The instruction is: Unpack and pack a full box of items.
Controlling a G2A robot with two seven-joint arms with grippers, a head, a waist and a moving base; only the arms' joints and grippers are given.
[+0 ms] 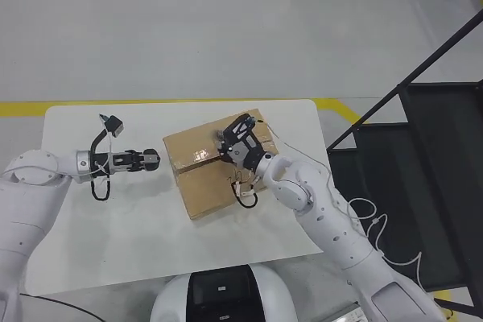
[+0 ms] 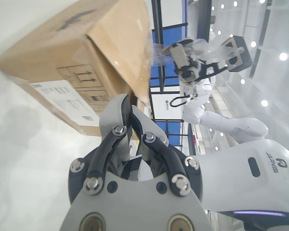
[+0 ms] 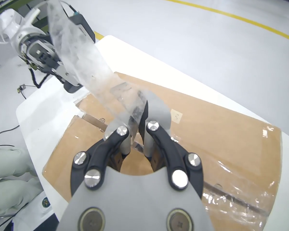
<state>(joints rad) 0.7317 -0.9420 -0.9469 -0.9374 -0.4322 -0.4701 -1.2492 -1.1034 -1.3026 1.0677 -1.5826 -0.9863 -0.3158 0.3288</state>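
Cardboard, plain brown: the box [image 1: 203, 191] sits mid-counter [image 1: 105, 241], closer to the far edge of that white top than to the near one. As far as I can judge, its long axis runs across from left to right. It is skewed so the right end lies a little farther off, and the seam between the top flaps follows the same line. The flaps lie down, parting slightly at the left end.

Over the middle of that seam hangs the right pincer [image 3: 137, 118], pinched narrow on a strip of clear tape [image 3: 86, 68]. From the fingers the strip rises and arcs over toward the left arm, its free end curling in the air. The left wrist view shows a stretch of it spanning between the box's top edge and that pincer. A patch of wrinkled tape [image 3: 231, 186] lies stuck to the box top.

At the box's left side, low down, is the left pincer [image 1: 154, 159], pointing along the box's long axis. Its fingers are drawn together with nothing between them. It is close to the cardboard but does not touch it.

Beyond the counter a yellow line [image 1: 16, 107] crosses the pale floor, and black metal steps [image 1: 435, 145] stand off to the right.
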